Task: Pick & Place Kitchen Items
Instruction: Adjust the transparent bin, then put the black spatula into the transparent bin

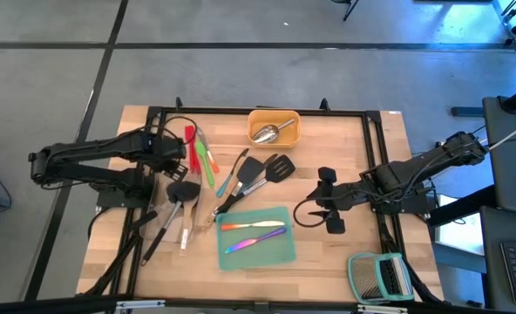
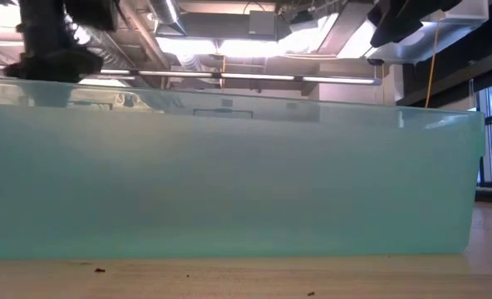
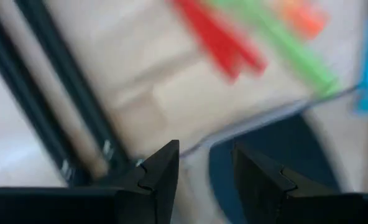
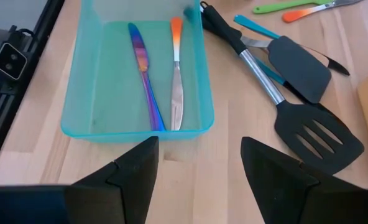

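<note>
left gripper [image 1: 181, 164] hangs over the bench [image 1: 328, 262] at the left cluster, jaws apart with nothing between them, beside the red tool [image 1: 190, 148] and green tool [image 1: 207, 164], above a black spatula [image 1: 183, 190]. further right, a blue-handled tool [image 1: 231, 173], a solid spatula [image 1: 249, 171] and a slotted turner [image 1: 279, 167] lie on the wood. the steel scoop [image 1: 269, 133] sits in the yellow tray [image 1: 274, 114]. an iridescent knife and an orange-handled knife lie in the teal tray [image 1: 254, 254]. right gripper [image 1: 329, 200] hovers right of that tray, jaws apart, empty.
</note>
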Tool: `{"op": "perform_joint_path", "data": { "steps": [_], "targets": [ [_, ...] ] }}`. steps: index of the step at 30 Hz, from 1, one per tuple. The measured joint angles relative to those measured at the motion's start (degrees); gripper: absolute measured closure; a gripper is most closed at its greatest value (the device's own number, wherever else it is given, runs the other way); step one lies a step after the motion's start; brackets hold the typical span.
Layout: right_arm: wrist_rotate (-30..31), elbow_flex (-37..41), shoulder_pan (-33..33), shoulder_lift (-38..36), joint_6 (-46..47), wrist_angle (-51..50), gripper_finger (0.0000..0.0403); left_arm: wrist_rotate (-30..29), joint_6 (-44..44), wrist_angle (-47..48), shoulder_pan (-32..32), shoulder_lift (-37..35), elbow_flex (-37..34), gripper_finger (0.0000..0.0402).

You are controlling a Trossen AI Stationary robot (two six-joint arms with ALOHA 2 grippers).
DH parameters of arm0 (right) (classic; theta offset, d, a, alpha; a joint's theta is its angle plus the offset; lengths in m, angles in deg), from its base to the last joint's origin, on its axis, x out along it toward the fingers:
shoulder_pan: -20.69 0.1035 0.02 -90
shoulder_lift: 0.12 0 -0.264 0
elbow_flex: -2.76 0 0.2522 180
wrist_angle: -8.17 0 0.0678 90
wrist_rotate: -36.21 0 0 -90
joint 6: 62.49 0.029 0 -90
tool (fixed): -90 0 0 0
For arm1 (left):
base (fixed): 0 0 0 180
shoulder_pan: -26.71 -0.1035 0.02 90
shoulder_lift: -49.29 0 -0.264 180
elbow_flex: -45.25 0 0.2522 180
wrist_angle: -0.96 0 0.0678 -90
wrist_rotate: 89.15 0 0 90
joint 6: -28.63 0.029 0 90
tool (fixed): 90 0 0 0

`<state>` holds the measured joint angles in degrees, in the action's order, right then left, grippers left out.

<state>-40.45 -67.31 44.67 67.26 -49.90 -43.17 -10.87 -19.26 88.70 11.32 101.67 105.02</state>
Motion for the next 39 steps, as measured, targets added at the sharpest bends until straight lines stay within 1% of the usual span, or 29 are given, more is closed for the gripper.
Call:
{"op": "perform_joint_path", "data": {
  "steps": [2,3,6,8,11,16,22,24,28,30,33,37,39],
  "targets": [
    [0.0,0.0,-0.4,0.0,-0.6,0.0,0.0171,-2.3,0.3,-3.3,0.6,-0.6,1.6,0.0261],
    [0.0,0.0,-0.6,0.0,-1.0,0.0,0.0171,-2.3,0.8,-4.9,1.0,-0.5,2.0,0.0261],
    [0.0,0.0,-1.2,0.0,-1.3,0.0,0.0171,1.7,1.8,-13.4,3.2,0.0,2.6,0.0261],
    [0.0,0.0,-1.5,0.0,-1.5,0.0,0.0171,4.0,1.7,-17.9,5.7,1.2,2.6,0.0261],
    [0.0,0.0,-1.8,0.0,-2.1,0.0,0.0171,4.2,-0.4,-24.1,10.4,4.6,2.6,0.0261],
    [0.2,0.0,-1.8,0.0,-2.6,0.0,0.0172,0.8,-2.4,-30.7,16.4,12.4,2.7,0.0261],
    [0.2,0.0,-1.8,0.0,-3.0,0.1,0.0172,-5.6,-1.0,-30.6,20.9,22.6,7.4,0.0261],
    [0.2,0.0,-1.8,0.0,-3.3,0.0,0.0172,-6.4,-1.0,-30.6,22.1,25.8,9.2,0.0261],
    [0.2,0.0,-1.8,0.0,-3.7,0.0,0.0172,-6.4,-2.1,-30.9,22.6,30.7,11.7,0.0247],
    [0.1,0.0,-1.8,0.0,-3.7,0.0,0.0172,-5.3,-3.1,-32.0,21.8,32.7,11.7,0.0231],
    [0.1,0.0,-1.8,0.0,-3.7,-0.5,0.0172,-3.1,-3.1,-36.2,20.7,35.8,11.6,0.0205],
    [0.0,0.0,-1.8,0.0,-3.6,-1.3,0.0172,-4.6,-0.9,-42.7,20.4,39.3,11.6,0.018],
    [0.0,0.0,-1.8,0.0,-3.6,-1.3,0.0172,-5.6,-0.8,-43.2,20.4,40.3,11.6,0.0177]
  ]
}}
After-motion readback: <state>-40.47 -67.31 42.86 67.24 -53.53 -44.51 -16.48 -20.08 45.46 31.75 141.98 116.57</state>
